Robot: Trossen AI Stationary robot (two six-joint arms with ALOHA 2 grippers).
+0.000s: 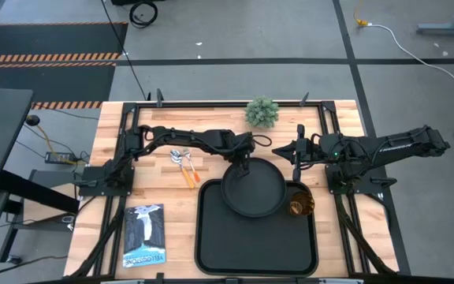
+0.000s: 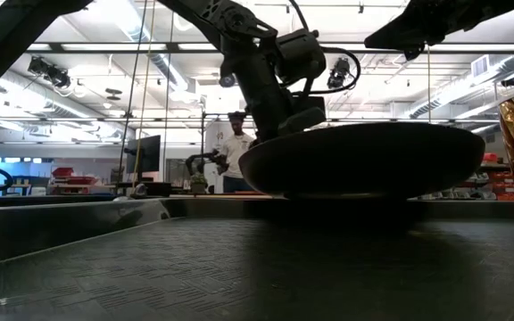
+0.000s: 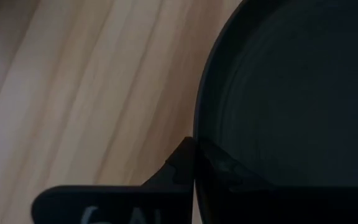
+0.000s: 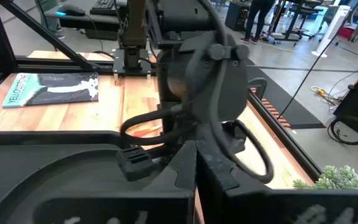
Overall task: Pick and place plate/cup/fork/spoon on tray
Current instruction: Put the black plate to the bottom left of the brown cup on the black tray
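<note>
Plate (image 1: 252,192) | rim pinched by left tool (image 1: 243,166) | tray (image 1: 211,244) partly covered

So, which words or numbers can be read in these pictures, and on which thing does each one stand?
"YELLOWSTONE": on the cover of the booklet, which lies on the table left of the tray.
White marks on the left gripper, seen in its wrist view: cut off and blurred, not readable.
No other text is legible.

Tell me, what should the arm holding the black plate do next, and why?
Probably lower it and let go. The left gripper is shut on the plate, which hangs above the tray floor in the low view, beside the cup.
</note>
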